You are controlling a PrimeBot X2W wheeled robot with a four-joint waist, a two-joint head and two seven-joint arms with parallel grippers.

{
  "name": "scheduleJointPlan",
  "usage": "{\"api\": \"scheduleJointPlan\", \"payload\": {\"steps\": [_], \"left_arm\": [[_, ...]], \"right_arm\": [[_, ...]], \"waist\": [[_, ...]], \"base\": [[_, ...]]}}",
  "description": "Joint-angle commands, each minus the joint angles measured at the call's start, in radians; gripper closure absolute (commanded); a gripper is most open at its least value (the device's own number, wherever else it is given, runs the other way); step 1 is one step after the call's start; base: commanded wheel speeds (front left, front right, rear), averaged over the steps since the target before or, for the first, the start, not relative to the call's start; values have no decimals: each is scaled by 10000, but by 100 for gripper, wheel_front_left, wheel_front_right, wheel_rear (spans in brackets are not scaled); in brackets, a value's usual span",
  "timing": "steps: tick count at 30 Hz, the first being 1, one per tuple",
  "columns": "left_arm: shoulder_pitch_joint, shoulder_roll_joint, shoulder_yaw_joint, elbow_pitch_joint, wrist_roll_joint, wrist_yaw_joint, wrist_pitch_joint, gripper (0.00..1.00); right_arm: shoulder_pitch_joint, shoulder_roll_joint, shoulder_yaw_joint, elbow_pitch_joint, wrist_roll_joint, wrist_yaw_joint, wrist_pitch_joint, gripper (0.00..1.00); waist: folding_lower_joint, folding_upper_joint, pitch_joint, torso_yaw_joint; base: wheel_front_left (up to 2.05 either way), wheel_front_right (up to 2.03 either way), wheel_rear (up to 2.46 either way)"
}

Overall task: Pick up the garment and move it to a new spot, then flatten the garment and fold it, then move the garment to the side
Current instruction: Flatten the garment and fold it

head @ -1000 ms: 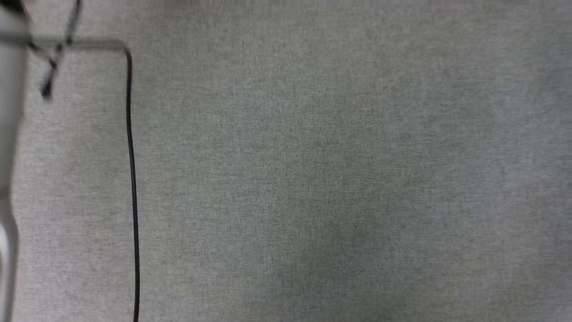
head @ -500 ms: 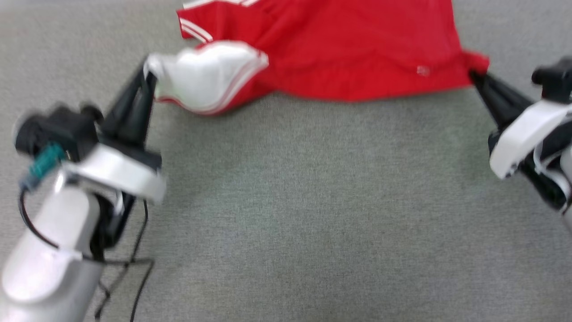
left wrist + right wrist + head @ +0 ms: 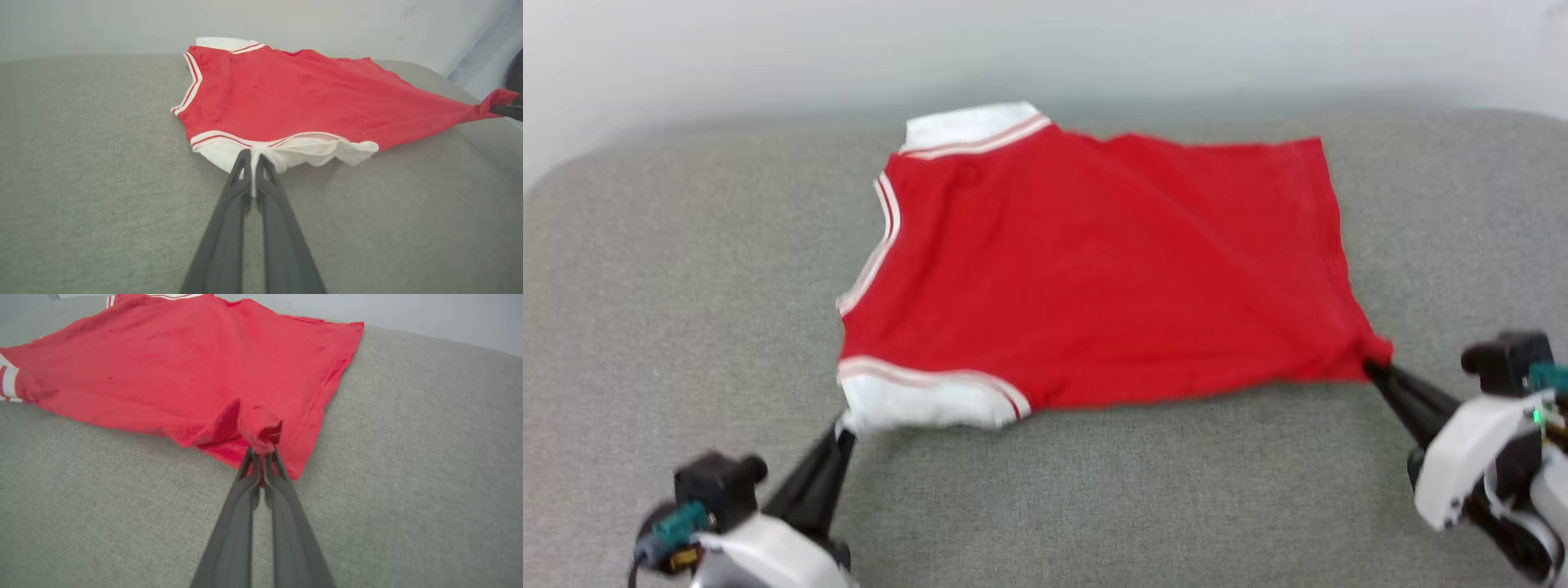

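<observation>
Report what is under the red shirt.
The garment lies on the grey fabric surface, visible beside it. The left gripper pinches its white sleeve, the right gripper a red corner. Anything beneath the cloth is hidden.

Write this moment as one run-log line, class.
garment: spread on grey surface | left gripper: shut on white sleeve | right gripper: shut on red corner

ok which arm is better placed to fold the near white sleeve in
Left, likely: the left gripper is shut on the white sleeve of the garment, while the right gripper is shut on the red hem corner.
</observation>
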Motion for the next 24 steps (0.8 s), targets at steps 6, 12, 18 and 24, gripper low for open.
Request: {"api": "scheduleJointPlan", "payload": {"steps": [6,12,18,24], "left_arm": [[1470,40,6,-192,-913,102,457,100],[2573,208,-151,-470,-1614,47,987,100],[3061,261,-294,-655,-1890,82,1290,100],[2372,215,-354,-612,-1259,-49,823,100]], "right_arm": [[1653,-239,-556,-493,278,-8,55,100],[3028,-297,-1213,-970,381,-8,428,100],[3997,-410,-1874,-1425,159,-8,876,100],[4279,-95,-2555,-1805,-232,-8,1176,100]], "waist": [[4,-1,-735,-9],[4,-1,-1106,-19],[4,-1,-1173,1],[4,-1,-1129,38]], "base": [[0,0,0],[0,0,0],[0,0,0],[0,0,0]]}}
